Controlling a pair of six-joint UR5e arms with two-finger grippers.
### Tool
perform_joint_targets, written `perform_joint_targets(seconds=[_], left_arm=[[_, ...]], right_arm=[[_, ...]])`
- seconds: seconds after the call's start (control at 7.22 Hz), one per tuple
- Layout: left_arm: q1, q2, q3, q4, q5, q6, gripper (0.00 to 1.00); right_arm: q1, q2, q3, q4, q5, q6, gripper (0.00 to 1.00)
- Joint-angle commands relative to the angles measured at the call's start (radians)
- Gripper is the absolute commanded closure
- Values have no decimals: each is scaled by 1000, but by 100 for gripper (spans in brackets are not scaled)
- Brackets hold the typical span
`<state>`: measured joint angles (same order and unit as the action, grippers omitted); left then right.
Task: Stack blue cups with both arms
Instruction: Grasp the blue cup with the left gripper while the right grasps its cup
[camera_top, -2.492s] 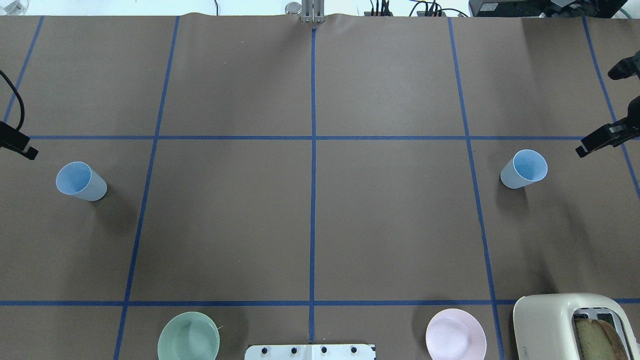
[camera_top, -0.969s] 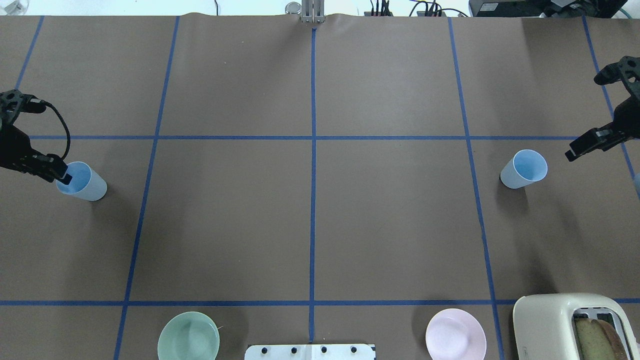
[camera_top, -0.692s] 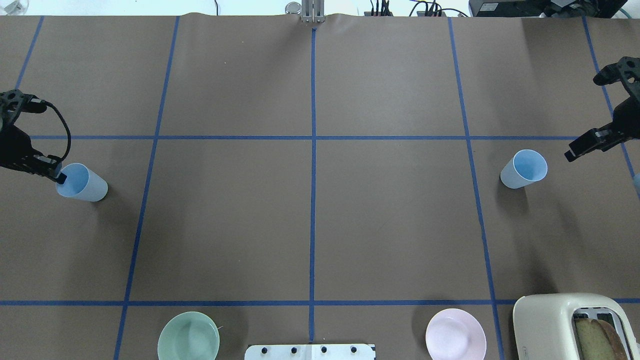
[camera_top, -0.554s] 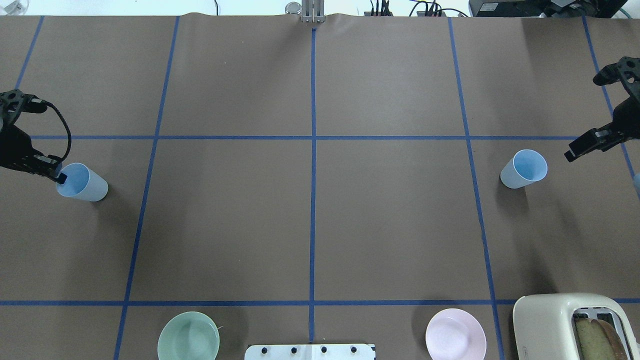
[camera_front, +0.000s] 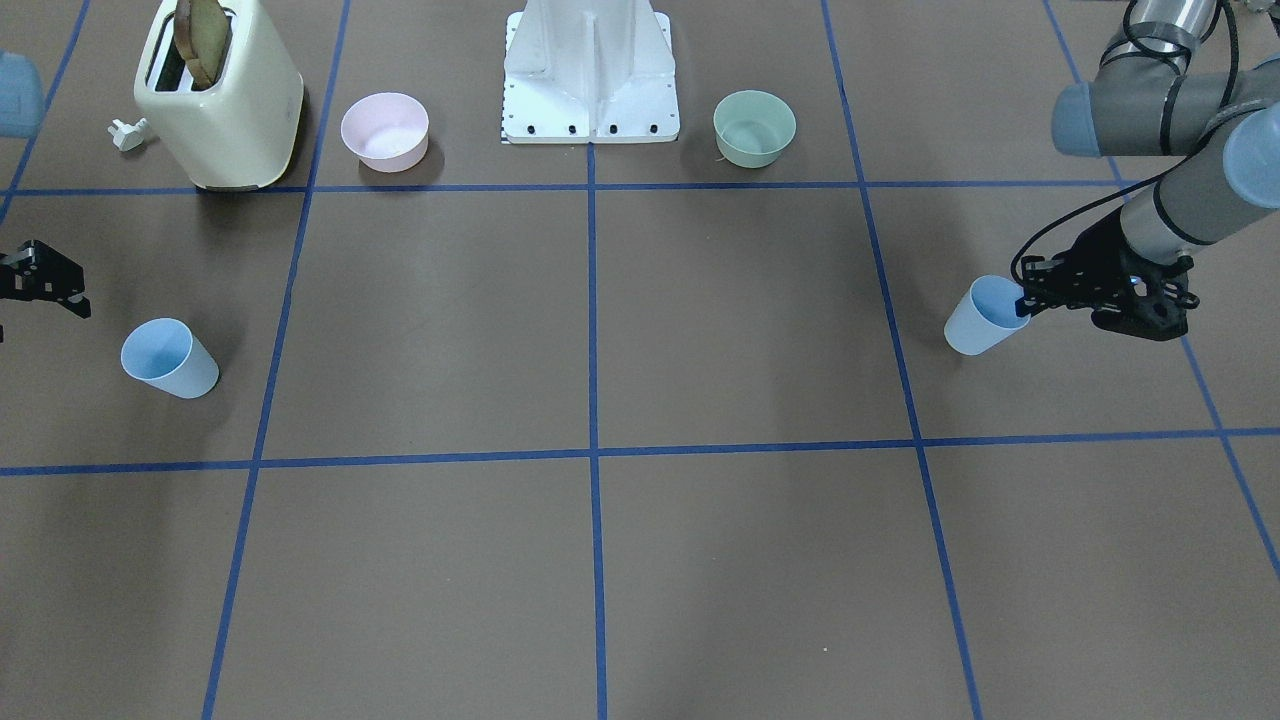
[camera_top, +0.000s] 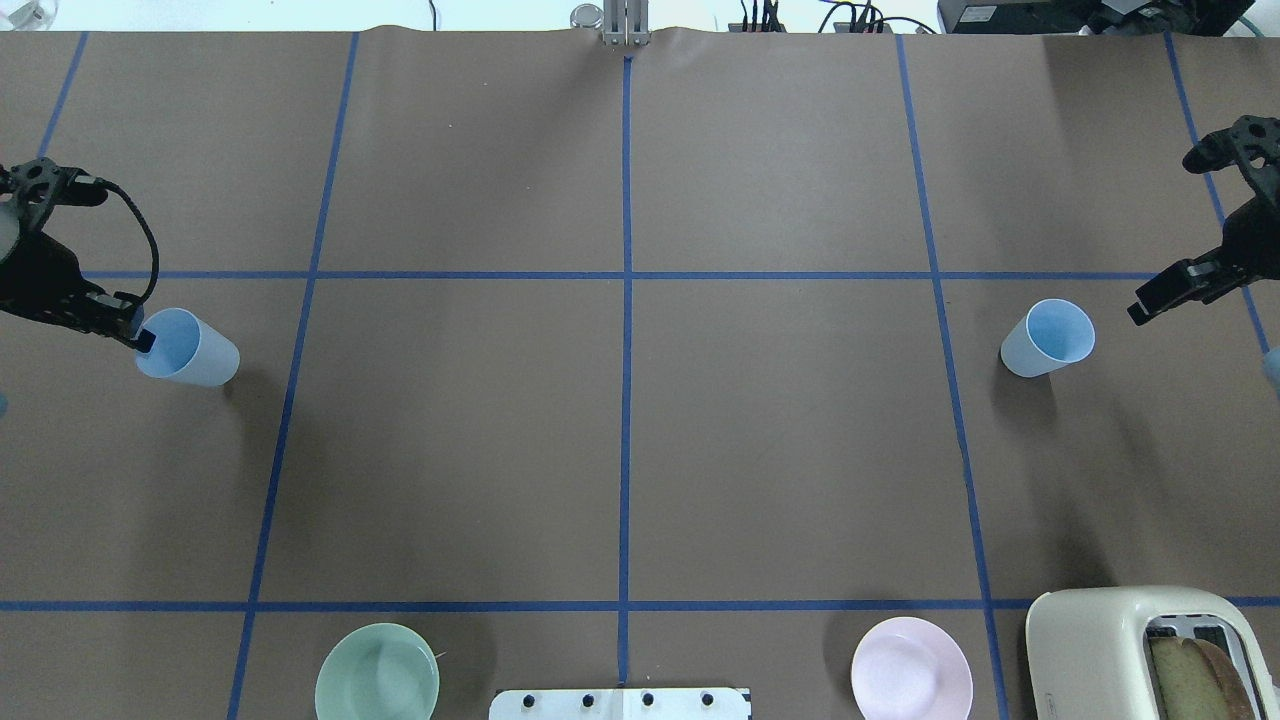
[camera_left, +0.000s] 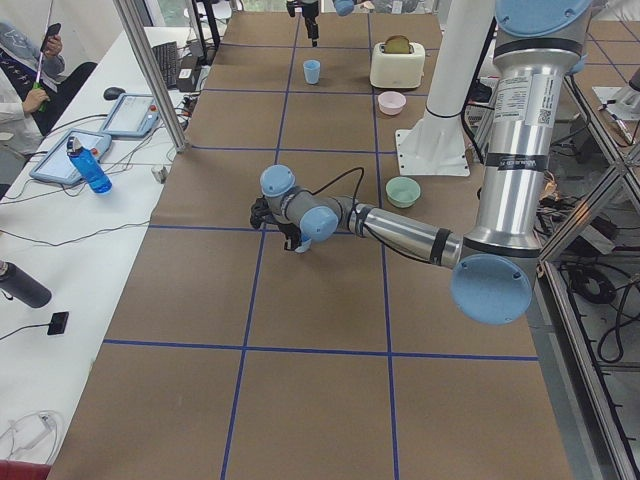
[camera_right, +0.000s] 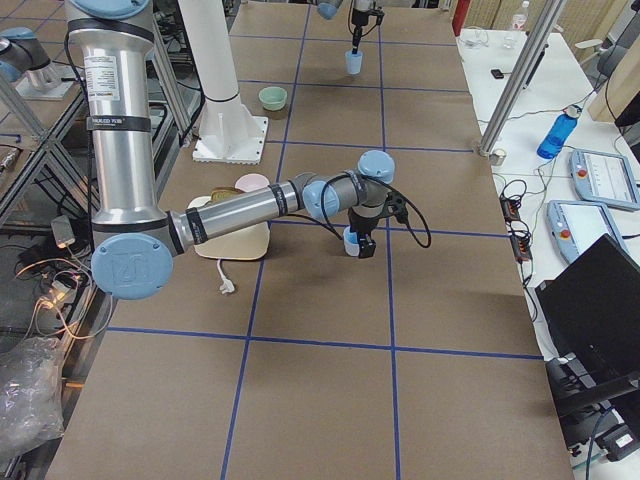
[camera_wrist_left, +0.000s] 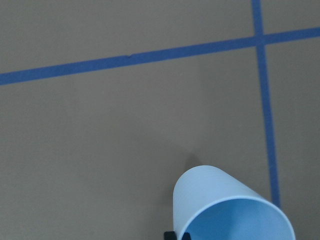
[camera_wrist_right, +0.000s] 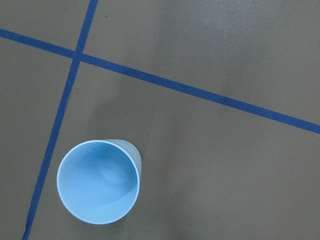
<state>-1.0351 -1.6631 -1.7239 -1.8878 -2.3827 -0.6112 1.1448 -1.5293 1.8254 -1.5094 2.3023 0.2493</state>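
Two light-blue cups are on the brown table. My left gripper (camera_top: 138, 338) is shut on the near rim of the left cup (camera_top: 192, 348), one finger inside it. In the front view the gripper (camera_front: 1024, 298) holds the cup (camera_front: 980, 320) the same way. The left wrist view shows this cup (camera_wrist_left: 227, 207) close below, with a fingertip at its rim. The right cup (camera_top: 1046, 338) stands upright and free, also in the right wrist view (camera_wrist_right: 98, 187). My right gripper (camera_top: 1160, 294) hovers open just right of it, apart from it.
A green bowl (camera_top: 377, 682), a pink bowl (camera_top: 911, 672) and a cream toaster (camera_top: 1140, 645) with bread in it stand along the near edge, beside the white base (camera_top: 620, 703). Blue tape lines divide the table.
My left gripper came in to the left cup, closed on its rim and moved it a little toward the middle and away. The right gripper crept slightly left; the right cup stayed put.
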Motion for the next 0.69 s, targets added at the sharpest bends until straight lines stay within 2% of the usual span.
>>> perform_joint_targets(seconds=[0.0,0.28,0.42,0.55], left_arm=[[1,-61,-13,15,0,-99,100],[3,-191,-13,180,2,-125,100],[21,-245,-10,240,4,-140,100],[39,-279,-8,246,5,-194,100]], right_arm=[[-26,6,0,0,-23,39,10],[-42,11,-11,0,-37,39,13],[-48,14,-43,44,-38,41,13],[-53,17,-89,116,-37,42,13]])
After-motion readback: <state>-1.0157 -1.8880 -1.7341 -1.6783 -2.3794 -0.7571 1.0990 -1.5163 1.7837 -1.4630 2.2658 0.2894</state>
